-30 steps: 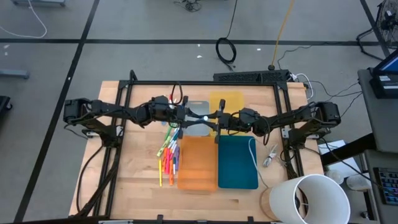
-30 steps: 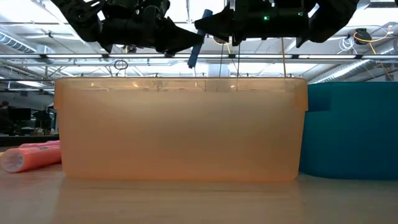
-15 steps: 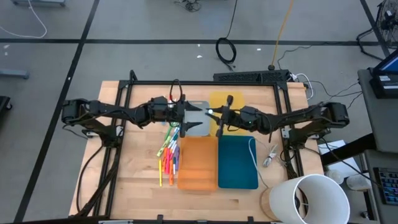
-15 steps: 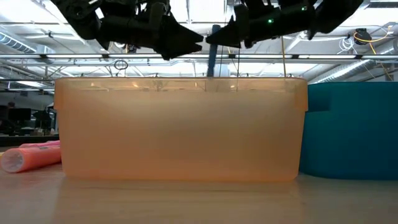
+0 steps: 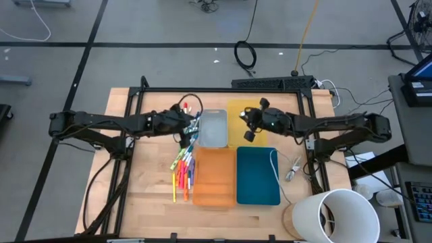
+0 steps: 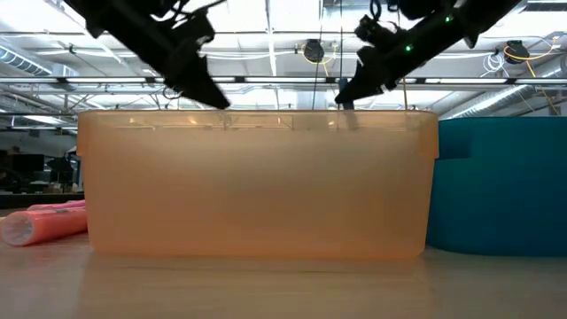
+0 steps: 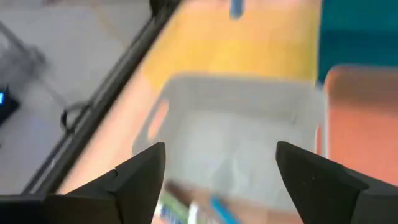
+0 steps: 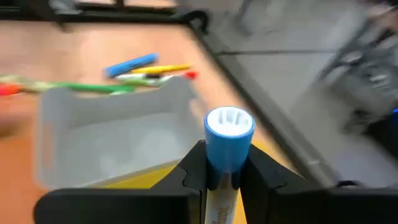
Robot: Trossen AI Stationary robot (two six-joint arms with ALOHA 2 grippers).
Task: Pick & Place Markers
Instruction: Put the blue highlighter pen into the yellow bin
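Several loose markers lie on the wooden table left of the orange tray, and more lie beside the grey tray. My right gripper is shut on a blue marker above the yellow tray. At the grey tray's left rim my left gripper stands open, nothing between its fingers. A pink marker lies on the table beside the orange tray. My right gripper pinches the blue marker between its two fingers just behind its blue end. That end sticks out past the fingertips, and the pale barrel runs back between them. The fingers slant down from the table's right side. The marker is lifted clear.
A teal tray sits right of the orange one, with a white cord along its right rim. A large white cylinder stands at the near right corner. A black frame borders the table's far side and both arm bases.
The grippers met over the grey tray with the blue marker between them. My left gripper opened, let go and drew back toward the table's left edge. My right gripper kept the marker and drew back toward the right, over the yellow tray. Both tipped down from pointing nearly level.
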